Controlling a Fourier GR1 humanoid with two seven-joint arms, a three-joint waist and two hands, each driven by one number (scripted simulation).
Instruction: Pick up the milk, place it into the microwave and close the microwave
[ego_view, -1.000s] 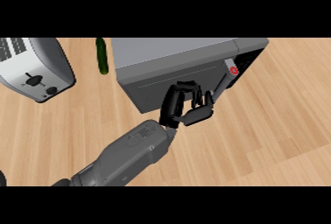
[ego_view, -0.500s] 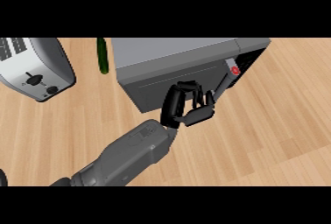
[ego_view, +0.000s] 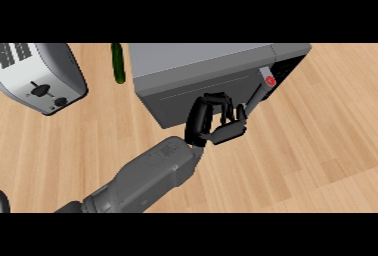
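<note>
Grey and box-shaped, the big microwave (ego_view: 199, 57) sits at the back of the light brown wooden counter (ego_view: 317, 150). Its long side runs left to right across the head view, a little tilted, and its dark grey front door (ego_view: 173, 100) faces the robot. At the right end of the front is a thin pale strip with a small red round button (ego_view: 269, 80). Any mark on the button is too small to read. Next to the strip is a dark part of the box, and I cannot tell if the door is fully shut.

The milk cannot be seen anywhere. It may be hidden behind the door, so I cannot tell which way it points.

The black right hand (ego_view: 221, 127) is at the lower right part of the door. Its fingers (ego_view: 210, 100) are bent over and touch the door front. They hold nothing. Its thick grey forearm (ego_view: 148, 175) comes up from the lower left.

Only a dark sliver of the left hand (ego_view: 3, 202) shows at the lower left edge.

A shiny silver toaster (ego_view: 40, 75) with a black knob stands well to the left of the microwave. A long, thin green cucumber (ego_view: 117, 62) lies between them, just beside the microwave's left end, pointing away from the robot.
</note>
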